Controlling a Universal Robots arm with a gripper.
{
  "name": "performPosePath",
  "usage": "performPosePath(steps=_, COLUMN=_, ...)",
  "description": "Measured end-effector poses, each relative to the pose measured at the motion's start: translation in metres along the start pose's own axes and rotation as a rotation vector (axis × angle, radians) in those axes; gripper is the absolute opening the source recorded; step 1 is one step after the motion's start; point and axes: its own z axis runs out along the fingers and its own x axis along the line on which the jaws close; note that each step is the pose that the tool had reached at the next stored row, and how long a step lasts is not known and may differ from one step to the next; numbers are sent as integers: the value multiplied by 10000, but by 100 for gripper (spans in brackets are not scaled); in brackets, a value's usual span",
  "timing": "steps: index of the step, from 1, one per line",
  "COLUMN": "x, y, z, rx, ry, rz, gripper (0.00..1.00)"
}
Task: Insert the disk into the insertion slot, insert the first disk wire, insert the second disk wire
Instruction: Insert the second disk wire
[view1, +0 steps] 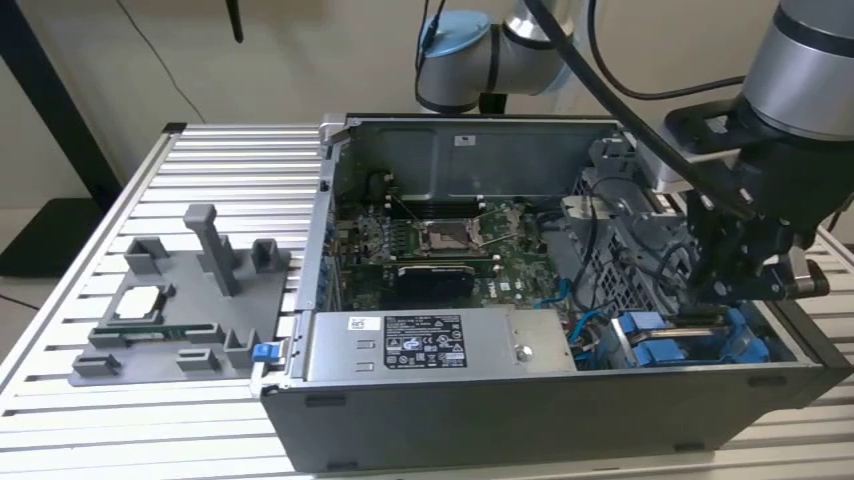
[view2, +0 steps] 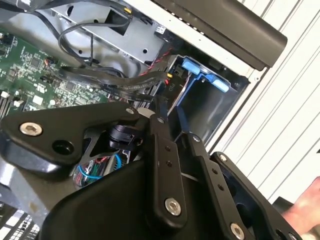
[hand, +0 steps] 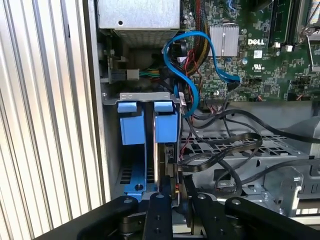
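Gripper (view1: 727, 300) is reaching down into the open computer case (view1: 534, 400), at the corner bay beside the power-supply box (view1: 441, 345). In the first wrist view, the fingers (hand: 165, 197) are sitting narrow, pinching a dark connector (hand: 172, 167) at the edge of the disk (hand: 159, 155). The disk is standing on edge in the insertion slot (hand: 112, 145), directly ahead of the fingertips, with blue carrier tabs (hand: 165, 125) beyond them. A blue cable (hand: 200, 55) is looping past the tabs, over the motherboard (hand: 260, 45).

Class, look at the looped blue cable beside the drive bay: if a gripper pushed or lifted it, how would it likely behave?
The blue cable is thin and curls in loose loops, so it would probably flex rather than hold shape. It looks light, likely springing aside. Its far end seems to reach the motherboard, so it may tug there.
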Motion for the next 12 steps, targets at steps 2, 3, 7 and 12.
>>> performPosePath(steps=2, x=-4, y=-8, z=-43, rx=0, ry=0, rz=0, gripper=100)
performPosePath(steps=3, x=-5, y=-12, z=-61, rx=0, ry=-2, rz=0, gripper=100)
performPosePath(steps=7, x=-10, y=-23, z=-120, rx=0, ry=-1, rz=0, gripper=100)
performPosePath(steps=12, x=-11, y=-26, z=-133, rx=0, ry=-2, rz=0, gripper=100)
